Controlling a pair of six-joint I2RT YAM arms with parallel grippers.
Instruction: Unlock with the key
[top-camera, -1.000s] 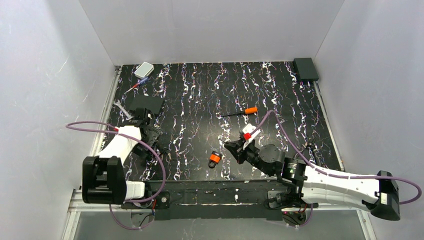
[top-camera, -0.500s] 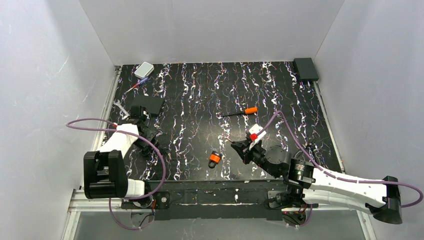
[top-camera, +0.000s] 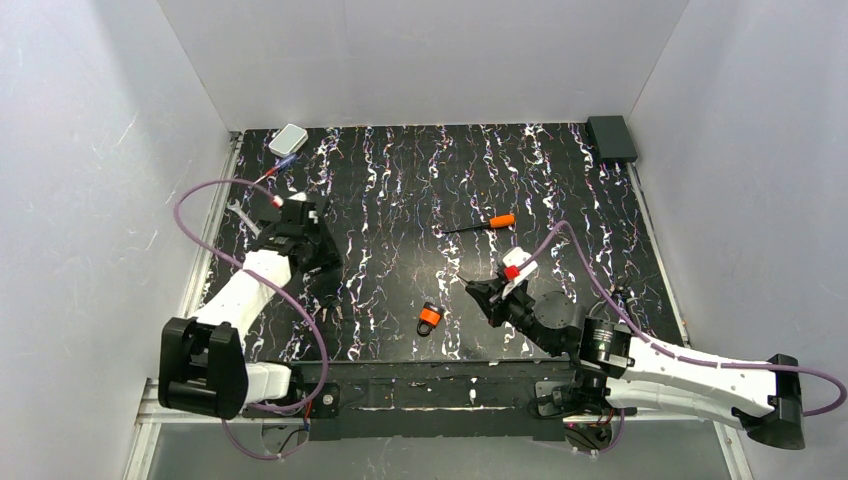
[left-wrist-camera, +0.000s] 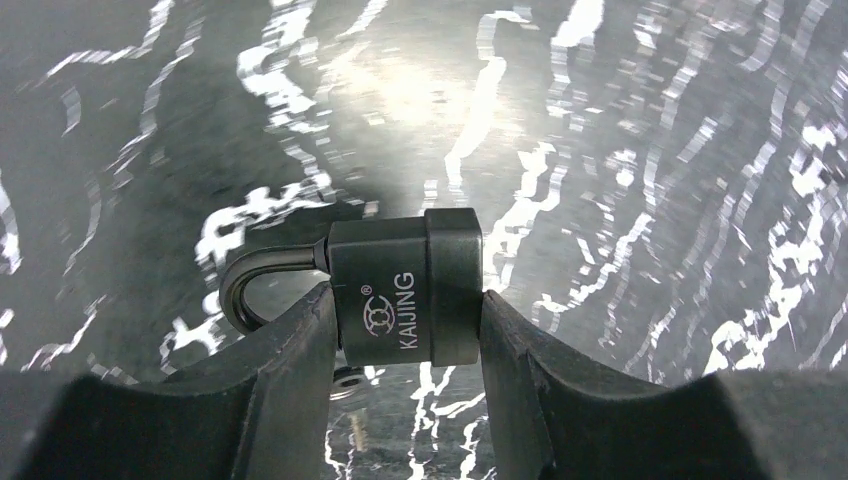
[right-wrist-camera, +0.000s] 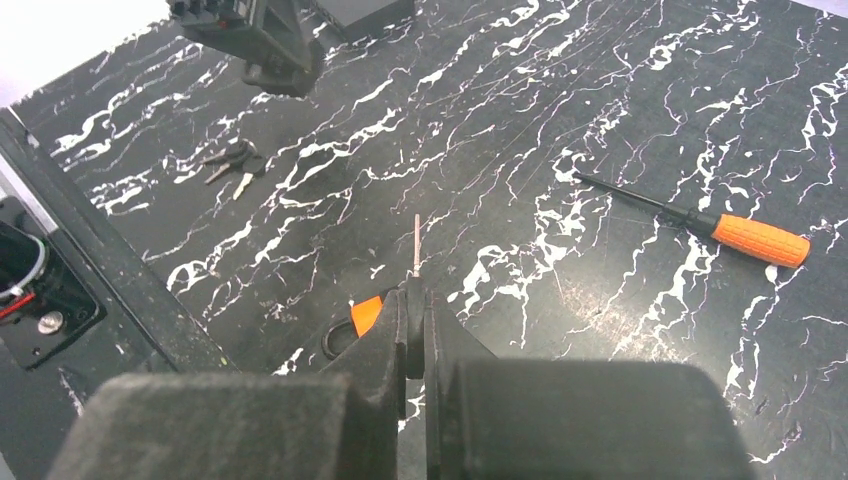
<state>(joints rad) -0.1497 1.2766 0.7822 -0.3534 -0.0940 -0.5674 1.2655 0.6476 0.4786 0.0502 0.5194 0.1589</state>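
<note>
My left gripper (top-camera: 320, 260) is shut on a black padlock (left-wrist-camera: 405, 290) marked KAIJING. It holds the lock sideways above the table, shackle to the left in the left wrist view. My right gripper (right-wrist-camera: 414, 292) is shut on the key. The key's black head sits between the fingers and its pale blade (right-wrist-camera: 416, 238) sticks out forward. In the top view the right gripper (top-camera: 478, 293) is just right of a small orange padlock (top-camera: 430, 318) lying on the table. That padlock shows partly behind the left finger in the right wrist view (right-wrist-camera: 366, 314).
Spare keys (top-camera: 330, 300) lie below the left gripper. An orange-handled screwdriver (top-camera: 492, 222) lies behind the right gripper. A silver wrench (top-camera: 243, 214), a red-blue screwdriver (top-camera: 272, 172) and a white box (top-camera: 288, 139) are at the back left. A black box (top-camera: 611, 138) is at the back right.
My left arm has risen and swung toward the back right with the black padlock. My right gripper has shifted slightly right, still gripping the key.
</note>
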